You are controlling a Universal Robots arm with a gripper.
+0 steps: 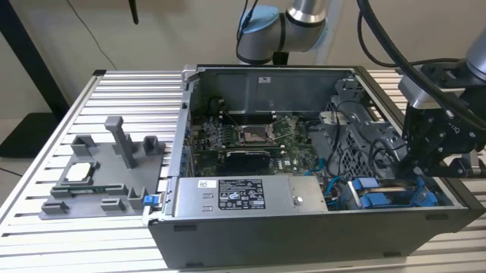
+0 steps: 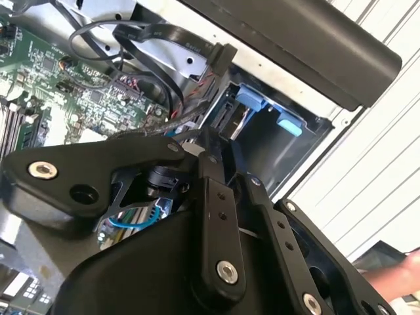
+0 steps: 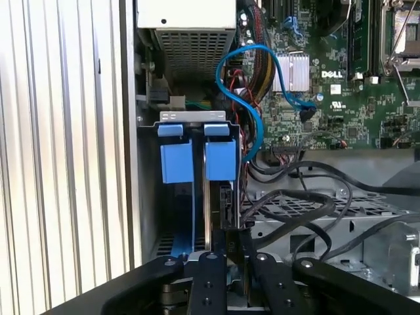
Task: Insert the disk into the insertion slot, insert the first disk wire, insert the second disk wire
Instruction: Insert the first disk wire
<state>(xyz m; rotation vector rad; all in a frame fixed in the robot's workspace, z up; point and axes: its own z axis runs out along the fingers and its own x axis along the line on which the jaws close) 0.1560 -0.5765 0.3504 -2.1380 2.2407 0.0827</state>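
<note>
1. One open computer case (image 1: 304, 239) lies on a slatted metal table (image 1: 122, 85). A grey parts tray (image 1: 106, 182) sits beside it toward the exterior view's left.
2. The arm's pincer (image 3: 235, 237) reaches into the drive bay at the case corner nearest the exterior view's right, beside the grey power-supply box (image 1: 251, 196).
3. The disk (image 3: 226, 205) stands on edge in the bay, in its blue carrier (image 3: 220, 161). It is in the slot on the side of the motherboard (image 3: 341, 98). A second blue carrier (image 3: 177, 163) sits between it and the case wall.
4. The pincer's tip is right at the disk's near edge. I cannot tell whether it is clenched on the disk or released.
5. A blue cable (image 3: 252, 85) loops from the motherboard toward the bay, and black cables (image 3: 295, 203) lie just beside the disk.
6. In the second wrist view a black plug (image 2: 223, 58) on a flat black cable hangs loose near the bay.
</note>
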